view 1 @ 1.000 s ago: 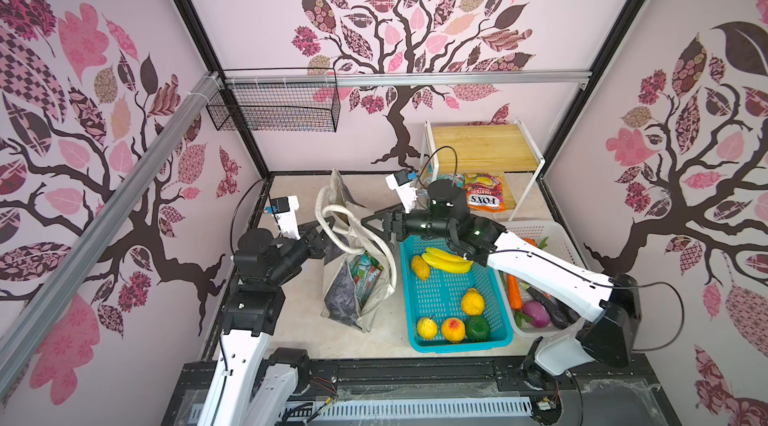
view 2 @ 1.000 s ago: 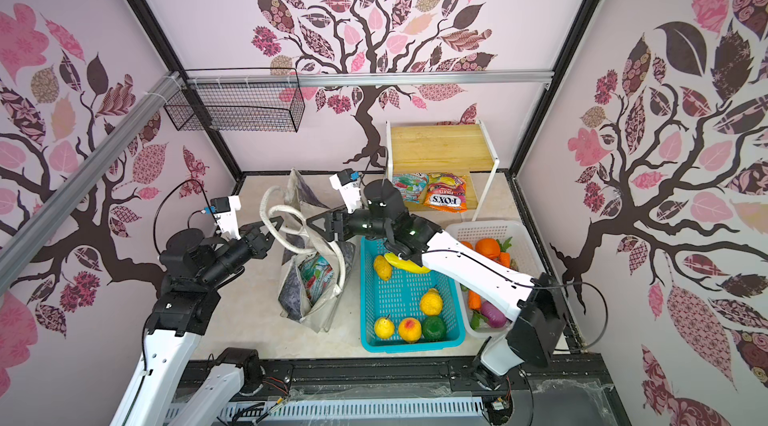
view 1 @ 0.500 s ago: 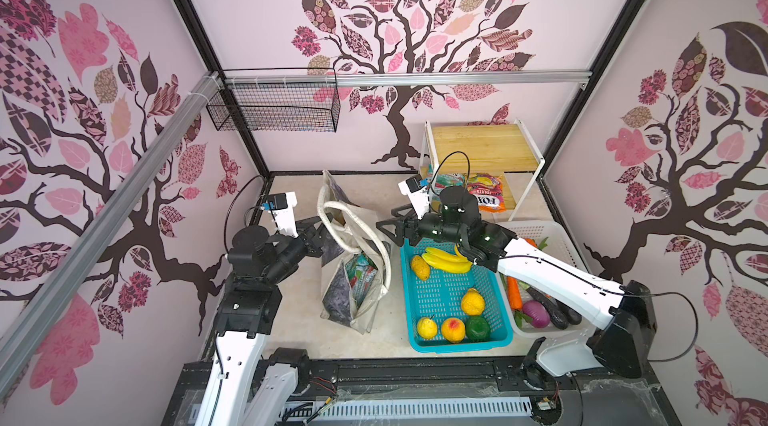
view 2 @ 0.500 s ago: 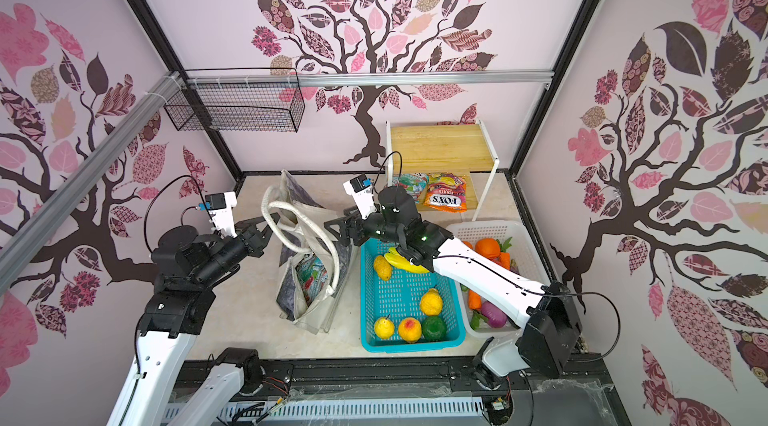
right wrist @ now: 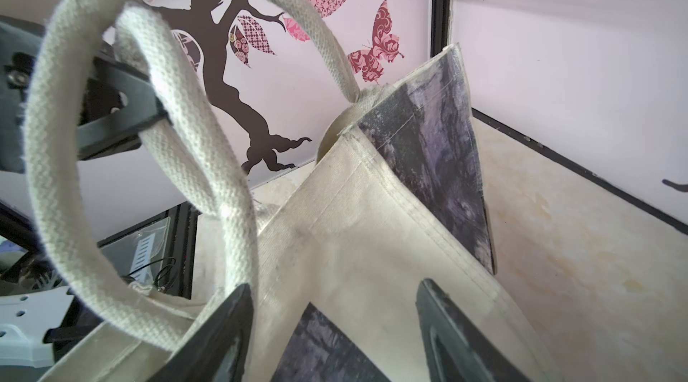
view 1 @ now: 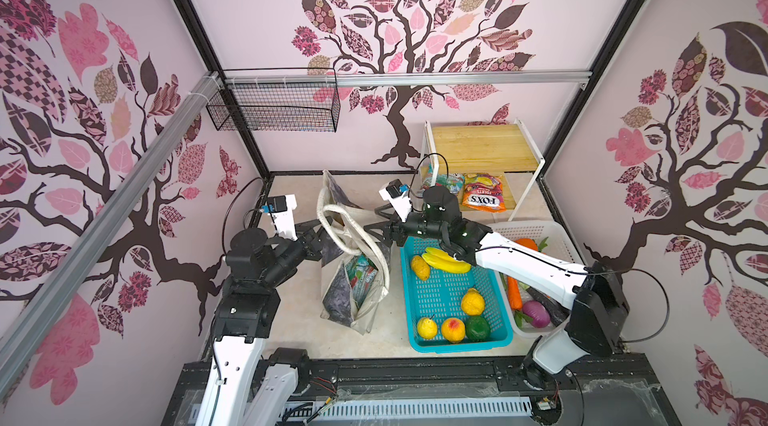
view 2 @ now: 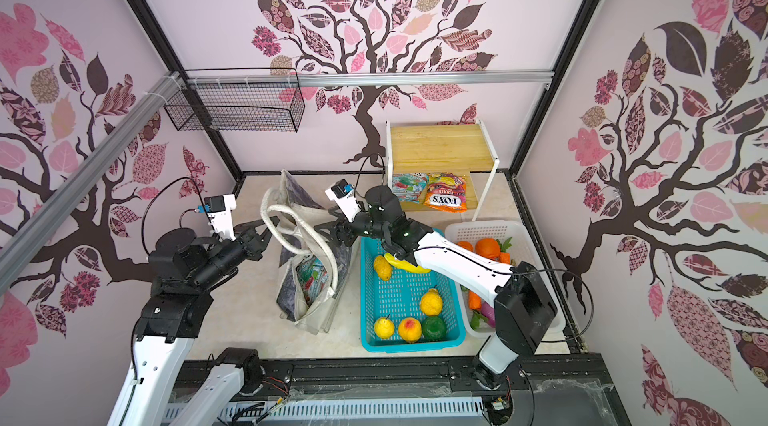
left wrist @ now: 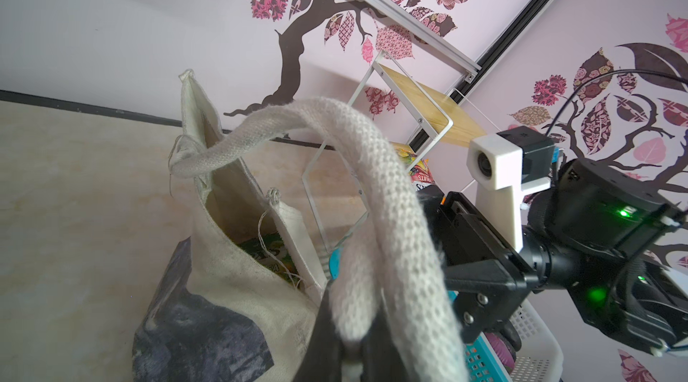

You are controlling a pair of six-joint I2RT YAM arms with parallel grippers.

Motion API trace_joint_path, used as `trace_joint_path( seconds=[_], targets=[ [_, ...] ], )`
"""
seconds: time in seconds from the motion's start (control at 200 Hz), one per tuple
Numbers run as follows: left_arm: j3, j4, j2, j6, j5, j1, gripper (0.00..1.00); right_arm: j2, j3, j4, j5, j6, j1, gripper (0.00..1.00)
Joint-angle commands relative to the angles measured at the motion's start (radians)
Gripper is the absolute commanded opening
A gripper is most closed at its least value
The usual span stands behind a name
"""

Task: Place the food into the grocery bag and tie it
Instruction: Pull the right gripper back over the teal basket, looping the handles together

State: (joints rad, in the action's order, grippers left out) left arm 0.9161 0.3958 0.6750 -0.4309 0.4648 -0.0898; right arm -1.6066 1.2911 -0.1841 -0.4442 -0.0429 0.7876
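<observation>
I'm looking at a beige marbled desk [view 1: 299, 320] boxed in by pale walls with pink and brown tree decals. The grocery bag [view 1: 365, 312] stands open just beside the teal basket [view 1: 457, 346], with a snack packet [view 1: 360, 275] showing inside. My left claw [view 1: 322, 232] is pinched tight on a cream strap handle [left wrist: 372, 160] raised over the bag's mouth, and my right claw [view 1: 371, 231] is spread wide at the bag's upper edge on the basket side, gripping nothing. The left arm rises from the near edge with its forearm reaching inward, while the right arm stretches diagonally across the teal basket.

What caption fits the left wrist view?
Left gripper shut on a cream strap handle of the grocery bag, packet inside.
</observation>
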Motion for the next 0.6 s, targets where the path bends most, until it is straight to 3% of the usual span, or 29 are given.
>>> trace_joint_path(
  seconds=[0.0,0.1,0.285,0.515,0.595],
  targets=[
    [0.068,-0.019,-0.031,0.033,0.021,0.001,0.00,-0.045,0.066,-0.061,-0.096,0.005,-0.044,0.72],
    [0.066,-0.016,-0.029,0.035,0.018,0.001,0.00,-0.066,0.076,-0.113,-0.176,-0.063,-0.079,0.72],
    [0.065,-0.071,-0.013,-0.010,0.063,0.001,0.00,-0.116,0.107,-0.077,-0.263,0.055,-0.060,0.69],
    [0.045,-0.117,-0.015,-0.015,0.104,0.001,0.00,-0.193,0.172,-0.065,-0.353,0.084,-0.042,0.68],
    [0.044,-0.098,-0.010,-0.017,0.063,0.002,0.00,-0.192,0.151,-0.123,-0.404,0.064,-0.036,0.67]
  ],
)
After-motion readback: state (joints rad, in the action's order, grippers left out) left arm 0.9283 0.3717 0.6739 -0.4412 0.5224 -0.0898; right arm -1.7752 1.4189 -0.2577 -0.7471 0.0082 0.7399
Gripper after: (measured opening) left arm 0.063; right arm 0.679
